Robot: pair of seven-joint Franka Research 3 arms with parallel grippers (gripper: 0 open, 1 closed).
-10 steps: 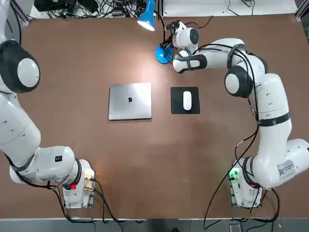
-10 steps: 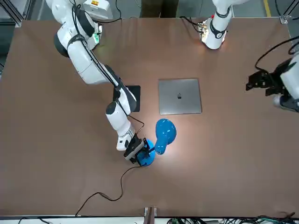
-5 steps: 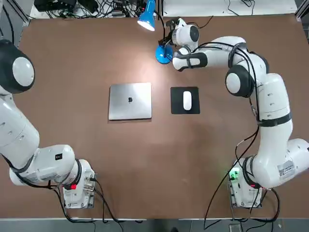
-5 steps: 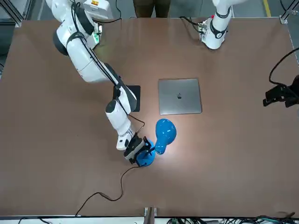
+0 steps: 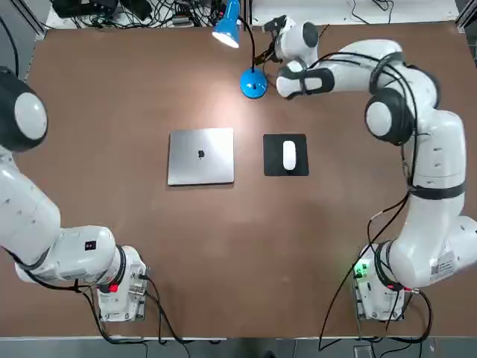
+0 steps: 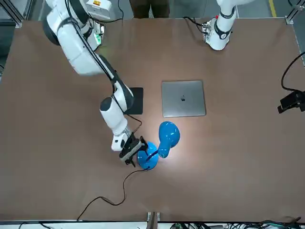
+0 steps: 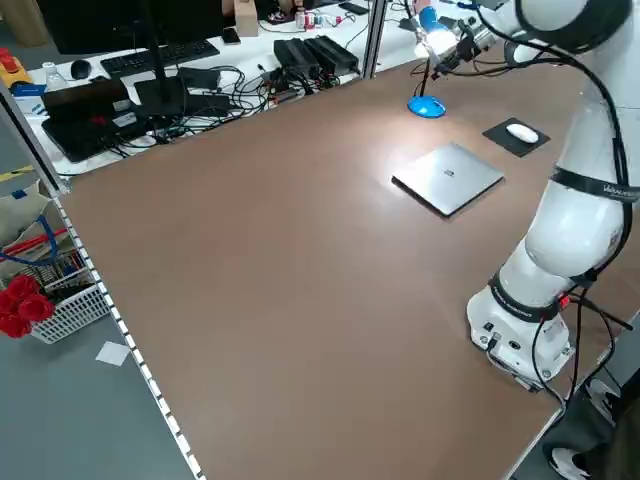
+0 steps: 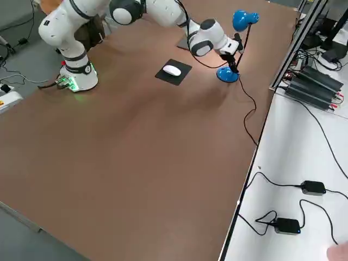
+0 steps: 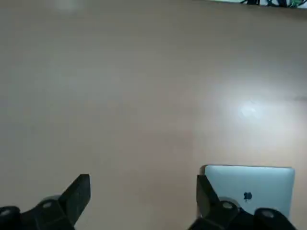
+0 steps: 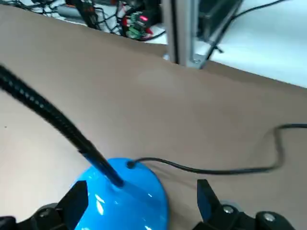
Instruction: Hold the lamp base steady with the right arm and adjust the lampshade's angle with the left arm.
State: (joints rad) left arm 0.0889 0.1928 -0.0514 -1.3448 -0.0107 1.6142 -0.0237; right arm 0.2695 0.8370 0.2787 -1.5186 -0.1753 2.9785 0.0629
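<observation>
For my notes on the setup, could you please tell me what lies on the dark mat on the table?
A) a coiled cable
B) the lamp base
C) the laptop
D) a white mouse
D: the top view shows the white mouse on the dark mat, beside the laptop.

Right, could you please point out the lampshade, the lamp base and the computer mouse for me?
Lampshade (image 6: 168, 136): front view, on the rounded blue back of the shade.
Lamp base (image 5: 253, 85): top view, on the blue disc's upper face.
Computer mouse (image 5: 289, 155): top view, on its white top.
</observation>
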